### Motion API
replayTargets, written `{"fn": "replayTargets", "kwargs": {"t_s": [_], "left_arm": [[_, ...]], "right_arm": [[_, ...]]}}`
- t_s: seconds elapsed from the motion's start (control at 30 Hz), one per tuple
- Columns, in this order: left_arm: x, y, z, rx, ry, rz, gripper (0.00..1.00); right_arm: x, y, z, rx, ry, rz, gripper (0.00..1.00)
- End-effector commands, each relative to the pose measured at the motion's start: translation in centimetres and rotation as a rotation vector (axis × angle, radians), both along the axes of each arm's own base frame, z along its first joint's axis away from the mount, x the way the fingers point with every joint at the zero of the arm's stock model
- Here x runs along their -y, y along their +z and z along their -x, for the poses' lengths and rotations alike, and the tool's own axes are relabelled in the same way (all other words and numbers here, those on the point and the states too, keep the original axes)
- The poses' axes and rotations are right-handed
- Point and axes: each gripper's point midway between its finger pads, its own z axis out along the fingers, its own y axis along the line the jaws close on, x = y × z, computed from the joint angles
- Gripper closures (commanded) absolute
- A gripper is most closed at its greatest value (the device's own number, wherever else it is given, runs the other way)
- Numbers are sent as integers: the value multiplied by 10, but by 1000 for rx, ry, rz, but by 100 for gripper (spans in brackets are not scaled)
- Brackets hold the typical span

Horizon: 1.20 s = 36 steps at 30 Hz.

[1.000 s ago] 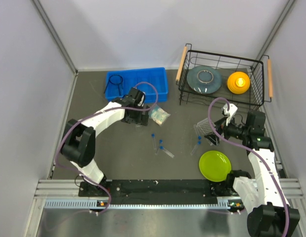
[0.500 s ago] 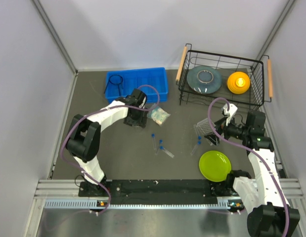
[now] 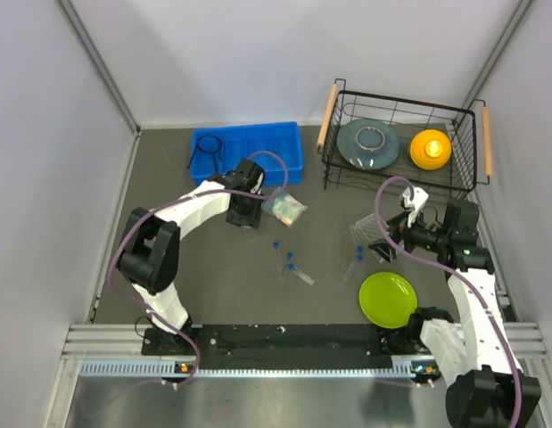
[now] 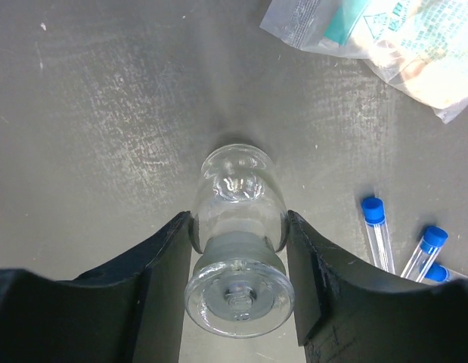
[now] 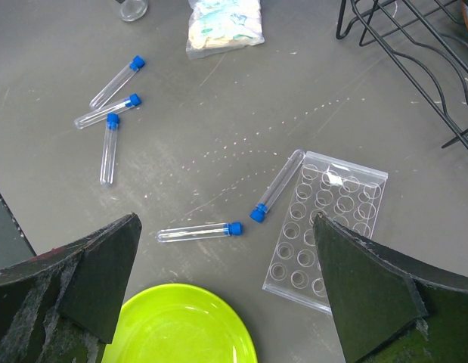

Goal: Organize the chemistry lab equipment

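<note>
Left gripper [image 4: 238, 227]: jaws against both sides of small clear jar [image 4: 237, 200]
Near jar: clear plastic packet [image 4: 385, 38], blue-capped tubes [image 4: 376, 231]
Right gripper [image 5: 224, 223]: wide open, empty, above tube rack [image 5: 328, 227]

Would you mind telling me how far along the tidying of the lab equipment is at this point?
Done: only the black ring lies in the blue bin. In hand: the left gripper has its fingers against both sides of the small clear jar, which sits on the table. Left: five blue-capped tubes, the tube rack and the plastic packet lie loose on the table; the right gripper hangs open near the rack.
</note>
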Motion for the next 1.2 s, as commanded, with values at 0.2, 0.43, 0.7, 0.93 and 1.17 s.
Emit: {"fn": "replayTargets", "kwargs": {"t_s": [0.2,0.43,0.7,0.93,1.17], "left_arm": [[2,95,-33,231,1,39,78],[-8,150,-79,325,32,84,78],[-32,175,-145,381,101,120,78],[-45,174,-197,423,162,112,78],[-47,161,-233,480,193,95,78]], "right_arm": [[1,11,-5,69,18,5,1],[0,12,-5,78,19,5,1],[0,13,-4,79,22,2,1],[-1,12,-4,73,25,-2,1],[-1,12,-4,67,30,-5,1]]}}
